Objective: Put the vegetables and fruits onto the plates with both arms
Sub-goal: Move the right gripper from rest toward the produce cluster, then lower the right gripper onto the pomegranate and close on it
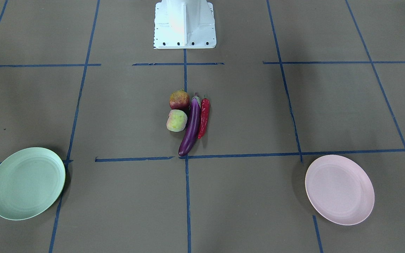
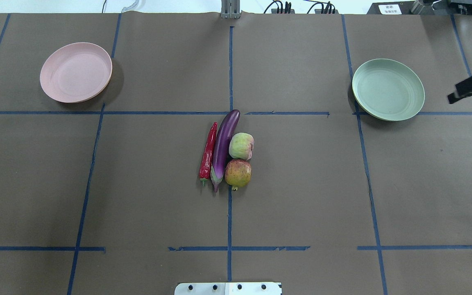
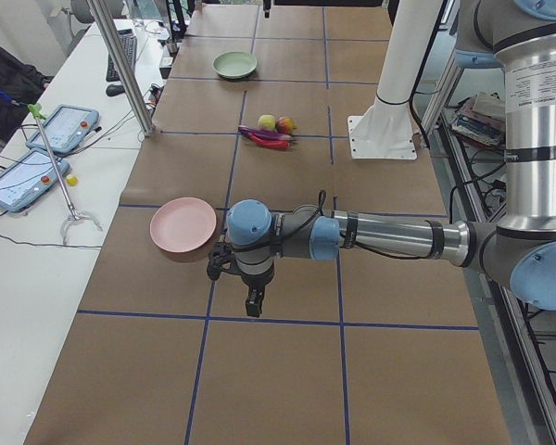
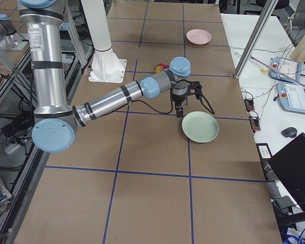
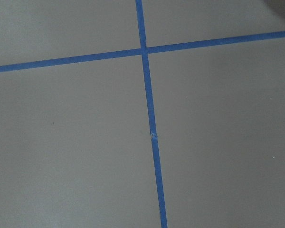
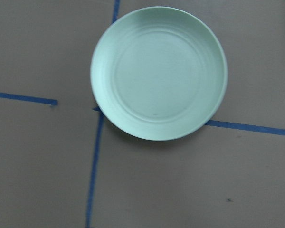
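Observation:
The purple eggplant [image 2: 223,143], the red chili pepper [image 2: 208,151], the pale yellow-green fruit [image 2: 241,146] and the dark red fruit [image 2: 238,173] lie close together at the table's middle. The mint green plate [image 2: 387,89] and the pale pink plate [image 2: 76,72] are both empty. My right gripper [image 2: 454,97] hangs just right of the green plate, which fills only part of the right wrist view [image 6: 159,73]. My left gripper [image 3: 253,304] hangs near the pink plate [image 3: 183,224], over a tape cross [image 5: 143,49]. I cannot tell whether either gripper is open or shut.
The white base block [image 2: 228,288] stands at the table's near edge. Blue tape lines [image 2: 230,69] divide the brown paper cover. Tablets [image 3: 63,128] and a grabber stick [image 3: 54,159] lie on the side bench beyond the table.

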{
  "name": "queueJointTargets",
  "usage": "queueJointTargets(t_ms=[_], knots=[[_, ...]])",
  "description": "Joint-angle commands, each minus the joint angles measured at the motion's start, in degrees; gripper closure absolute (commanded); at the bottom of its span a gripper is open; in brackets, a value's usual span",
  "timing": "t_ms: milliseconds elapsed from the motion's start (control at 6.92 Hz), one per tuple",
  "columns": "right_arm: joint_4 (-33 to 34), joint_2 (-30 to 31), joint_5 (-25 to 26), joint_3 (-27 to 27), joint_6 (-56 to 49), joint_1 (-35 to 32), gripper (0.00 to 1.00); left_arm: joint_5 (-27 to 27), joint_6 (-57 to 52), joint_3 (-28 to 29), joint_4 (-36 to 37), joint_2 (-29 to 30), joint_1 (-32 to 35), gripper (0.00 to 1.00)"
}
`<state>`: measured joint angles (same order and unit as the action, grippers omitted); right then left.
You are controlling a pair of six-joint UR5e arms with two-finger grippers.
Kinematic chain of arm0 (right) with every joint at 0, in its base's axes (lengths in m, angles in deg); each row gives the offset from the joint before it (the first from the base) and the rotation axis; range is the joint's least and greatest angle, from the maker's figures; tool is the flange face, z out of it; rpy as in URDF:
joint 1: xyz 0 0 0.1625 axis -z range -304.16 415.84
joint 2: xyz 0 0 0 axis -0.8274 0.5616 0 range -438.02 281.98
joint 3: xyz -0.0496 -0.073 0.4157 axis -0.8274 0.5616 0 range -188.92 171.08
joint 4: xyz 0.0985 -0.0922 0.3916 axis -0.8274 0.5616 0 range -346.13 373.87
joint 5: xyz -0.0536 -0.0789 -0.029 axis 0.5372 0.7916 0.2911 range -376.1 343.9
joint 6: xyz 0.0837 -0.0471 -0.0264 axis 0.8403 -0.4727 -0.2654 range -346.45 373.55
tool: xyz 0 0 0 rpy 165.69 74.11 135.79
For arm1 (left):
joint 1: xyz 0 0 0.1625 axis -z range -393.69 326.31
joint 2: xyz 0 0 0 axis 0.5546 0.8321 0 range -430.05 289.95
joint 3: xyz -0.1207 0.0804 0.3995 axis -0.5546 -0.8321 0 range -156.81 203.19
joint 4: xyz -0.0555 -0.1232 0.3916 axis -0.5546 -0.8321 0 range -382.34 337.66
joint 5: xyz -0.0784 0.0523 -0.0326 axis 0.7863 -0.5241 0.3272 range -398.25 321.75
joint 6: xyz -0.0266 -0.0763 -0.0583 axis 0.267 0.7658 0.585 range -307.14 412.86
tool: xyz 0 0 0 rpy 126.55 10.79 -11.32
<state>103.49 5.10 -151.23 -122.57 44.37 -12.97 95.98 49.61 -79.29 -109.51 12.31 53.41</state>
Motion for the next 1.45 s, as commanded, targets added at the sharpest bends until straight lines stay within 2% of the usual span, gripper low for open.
queueJointTargets(t_ms=[0,145,289,578,1012,1301], knots=[[0.3,-13.1,7.9,-0.9,23.1,15.6,0.0,0.1,0.0,0.0,0.0,0.0,0.0,0.0],[0.7,-18.2,16.4,-0.3,31.4,25.0,0.0,0.1,0.0,0.0,0.0,0.0,0.0,0.0],[0.8,-22.5,23.8,2.1,37.4,31.7,0.0,0.1,0.0,0.1,0.0,0.0,0.0,0.0],[0.5,-31.7,34.2,12.2,43.3,39.8,0.0,0.1,0.0,0.5,0.0,0.0,-0.1,0.0],[0.5,-36.1,38.4,19.4,43.2,44.0,0.0,0.1,0.0,0.5,0.0,0.0,-0.1,0.0],[0.4,-36.2,39.1,21.4,42.5,45.3,0.0,0.1,0.0,0.5,0.0,0.0,-0.1,0.0]])
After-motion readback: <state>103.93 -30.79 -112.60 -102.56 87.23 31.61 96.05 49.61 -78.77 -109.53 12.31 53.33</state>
